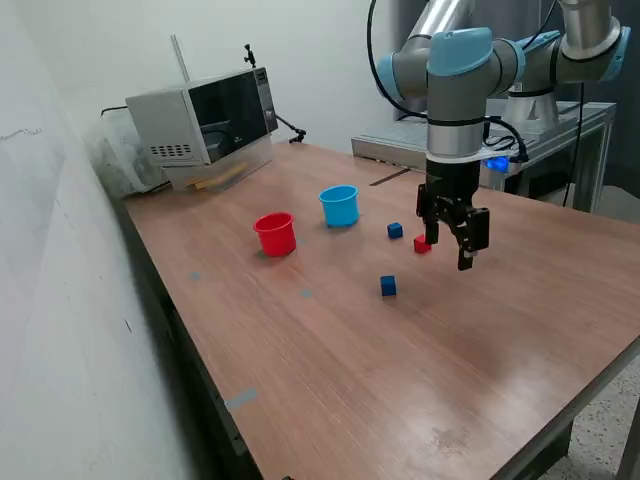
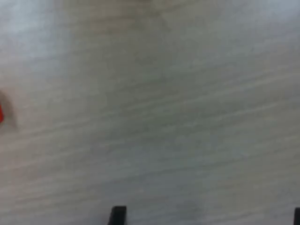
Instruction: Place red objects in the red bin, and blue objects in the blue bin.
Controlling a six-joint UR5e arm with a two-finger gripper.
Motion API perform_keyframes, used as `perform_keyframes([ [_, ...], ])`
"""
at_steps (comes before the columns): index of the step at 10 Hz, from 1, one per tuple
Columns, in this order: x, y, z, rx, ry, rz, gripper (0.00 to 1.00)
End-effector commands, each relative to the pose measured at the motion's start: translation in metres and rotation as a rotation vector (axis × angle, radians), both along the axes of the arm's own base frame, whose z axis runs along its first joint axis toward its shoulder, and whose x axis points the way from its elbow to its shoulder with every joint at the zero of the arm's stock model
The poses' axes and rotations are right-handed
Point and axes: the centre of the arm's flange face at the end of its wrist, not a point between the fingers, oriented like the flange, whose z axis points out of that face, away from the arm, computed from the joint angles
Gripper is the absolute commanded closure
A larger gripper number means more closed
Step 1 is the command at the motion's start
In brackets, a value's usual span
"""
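A red cup (image 1: 275,234), the red bin, stands on the wooden table (image 1: 330,370), and a light blue cup (image 1: 340,205), the blue bin, stands just to its right in the exterior view. One dark blue cube (image 1: 395,231) lies right of the blue cup. A second blue cube (image 1: 388,286) lies nearer the camera. A small red cube (image 1: 422,244) sits on the table right beside my gripper (image 1: 449,252), partly hidden by a finger. In the wrist view only a red sliver of that red cube (image 2: 1,114) shows at the edge. My gripper (image 2: 206,218) is open above bare wood, holding nothing.
A microwave (image 1: 205,118) stands at the table's far corner on the exterior view's left, with crumpled plastic beside it. A metal bench (image 1: 560,130) sits behind the arm. A white wall runs along the exterior view's left.
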Motion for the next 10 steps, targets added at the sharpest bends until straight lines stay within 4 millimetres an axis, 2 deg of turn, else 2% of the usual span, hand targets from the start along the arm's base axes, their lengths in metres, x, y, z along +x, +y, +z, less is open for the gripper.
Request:
perform_keyframes([
  [1,-0.017,0.01,-0.002,0.062,0.04,-0.063,0.0],
  [3,-0.032,0.035,-0.011,0.107,0.051,-0.157,0.0],
  [5,-0.036,0.045,-0.022,0.116,0.034,-0.206,0.0],
  [8,-0.042,0.049,-0.037,0.121,0.017,-0.242,0.0],
  [10,-0.045,0.048,-0.038,0.124,0.013,-0.243,0.0],
])
